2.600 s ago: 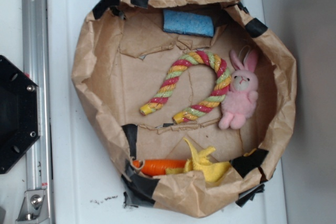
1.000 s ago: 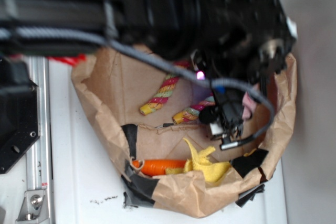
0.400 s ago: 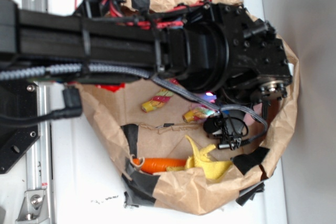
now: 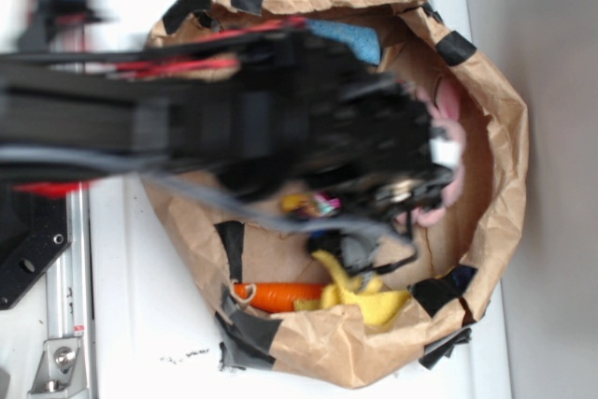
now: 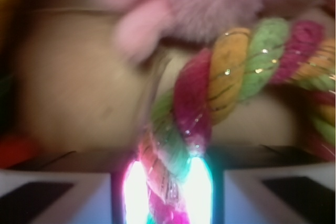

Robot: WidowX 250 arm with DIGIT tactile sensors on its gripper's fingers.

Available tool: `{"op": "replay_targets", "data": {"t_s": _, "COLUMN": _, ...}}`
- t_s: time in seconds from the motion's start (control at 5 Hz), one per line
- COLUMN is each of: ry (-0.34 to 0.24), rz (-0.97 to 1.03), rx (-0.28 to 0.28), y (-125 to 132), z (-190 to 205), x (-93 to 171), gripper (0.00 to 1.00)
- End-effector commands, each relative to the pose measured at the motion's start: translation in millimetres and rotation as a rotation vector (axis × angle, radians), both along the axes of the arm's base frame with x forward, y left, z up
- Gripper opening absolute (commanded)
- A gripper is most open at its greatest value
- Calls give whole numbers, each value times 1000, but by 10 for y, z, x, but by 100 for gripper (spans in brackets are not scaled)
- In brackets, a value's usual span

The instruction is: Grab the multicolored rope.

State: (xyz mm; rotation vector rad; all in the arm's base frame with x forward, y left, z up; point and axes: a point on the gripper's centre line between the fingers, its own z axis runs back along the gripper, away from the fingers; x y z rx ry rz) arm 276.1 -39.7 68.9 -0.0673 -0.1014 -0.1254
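Thick twisted multicolored rope of red-pink, yellow-orange and light green strands with glinting threads. In the wrist view it curved from the lower centre up and rightward across the frame, held between the gripper's fingers over brown paper. In the exterior view only a small end showed, the remainder hidden.

Brown paper bag with black tape patches, holding blue sponge, pink plush bunny, orange carrot, yellow cloth toy.
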Motion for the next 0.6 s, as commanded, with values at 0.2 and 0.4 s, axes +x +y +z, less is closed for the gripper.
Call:
{"op": "replay_targets", "data": {"t_s": 0.2, "ry": -31, "rz": -30, "rx": 51, "y": 436, "z": 1399, "x": -249, "gripper": 0}}
{"op": "replay_targets", "data": {"t_s": 0.4, "ry": 74, "rz": 68, "rx": 166, "y": 417, "z": 1309, "x": -209, "gripper": 0}}
